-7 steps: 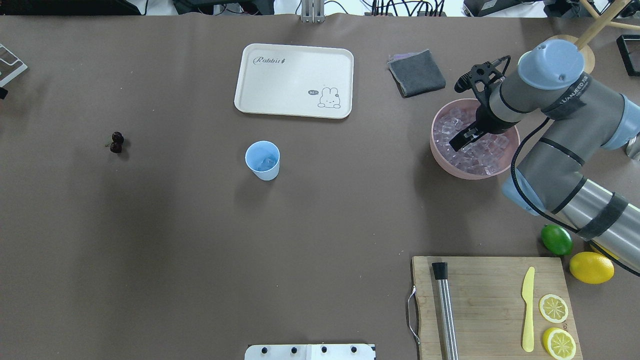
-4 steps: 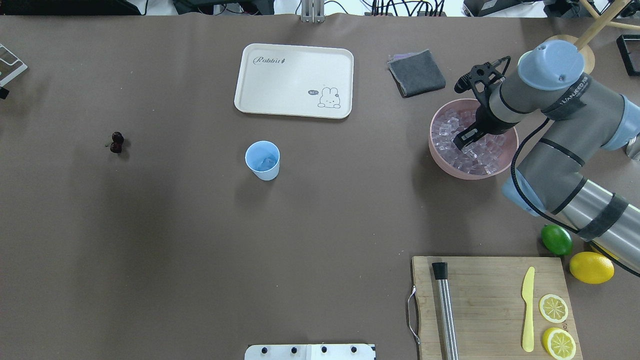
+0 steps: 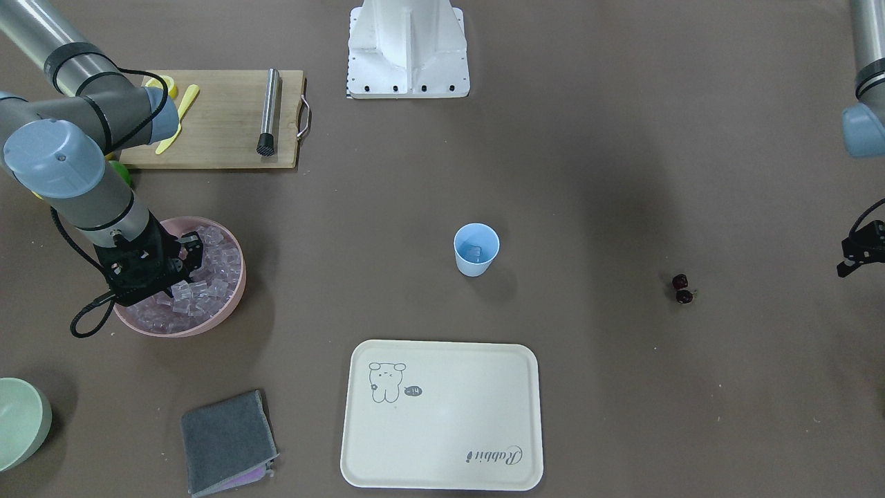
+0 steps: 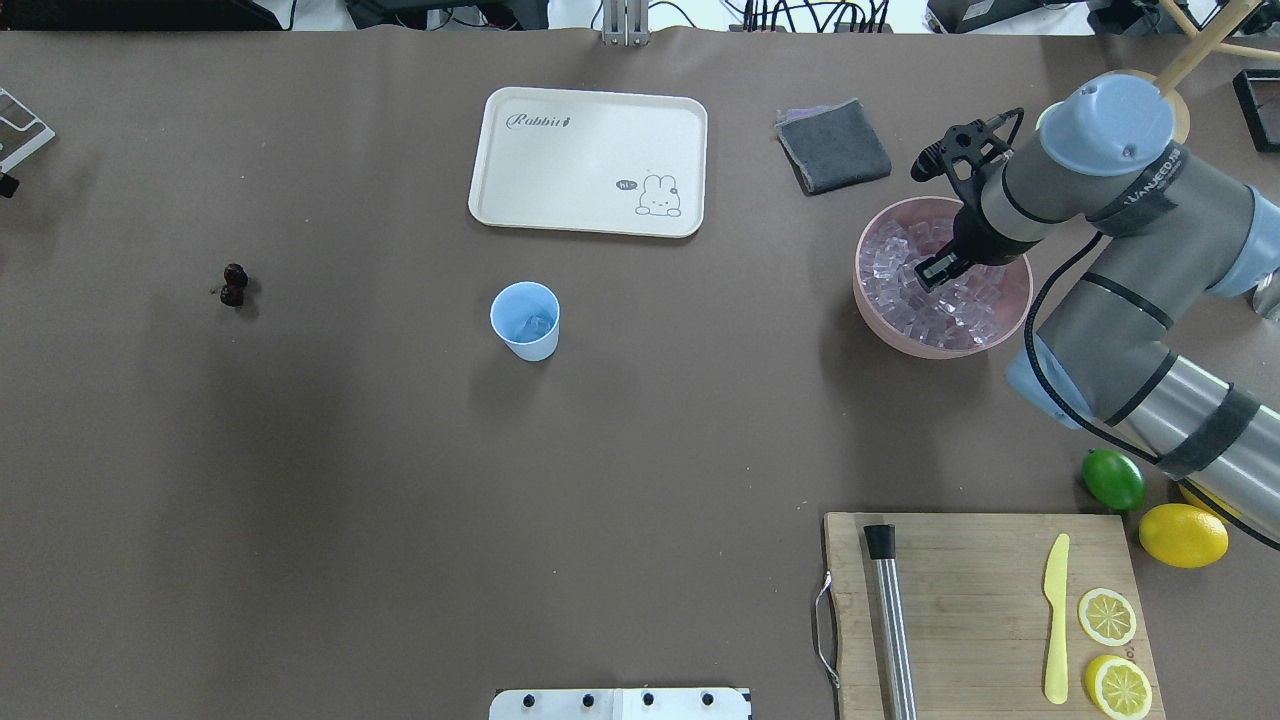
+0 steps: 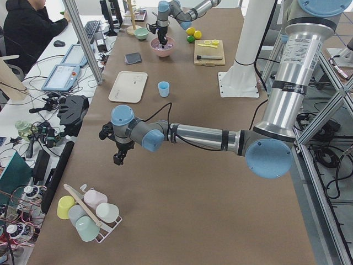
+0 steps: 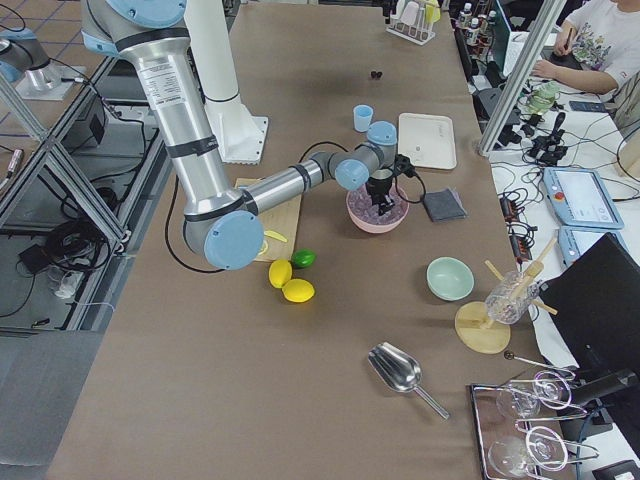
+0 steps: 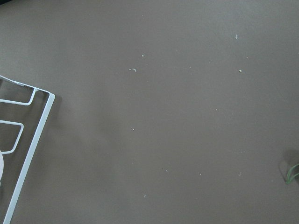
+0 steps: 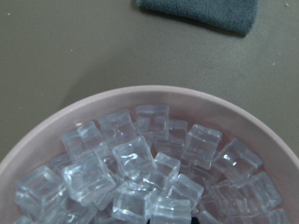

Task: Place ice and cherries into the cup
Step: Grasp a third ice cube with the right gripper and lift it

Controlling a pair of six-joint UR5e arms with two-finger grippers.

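Right hand [image 4: 935, 270] down among small clear ice cubes [image 4: 965, 312], wide pink bowl [image 4: 925, 350]; apart or clamped, cannot tell. Risk: slick cube squirts free, drops on tabletop [image 4: 700, 420] short of far light-blue plastic cup [image 4: 525, 320].

Right hand [image 3: 185, 266] down among ice [image 3: 214, 270] in pink bowl [image 3: 207, 325], blue cup [image 3: 476, 250] upright mid-surface, cherries [image 3: 682, 289] well apart from it

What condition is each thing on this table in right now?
pink bowl: heaped with ice.
cup: upright, some ice inside.
cherries: lying on table, not in cup.
lemon halves: cut, faces up.
lime: whole.
cloth: folded.
right tool: down in the ice, grip unclear.
left tool: hanging over table, grip unclear.
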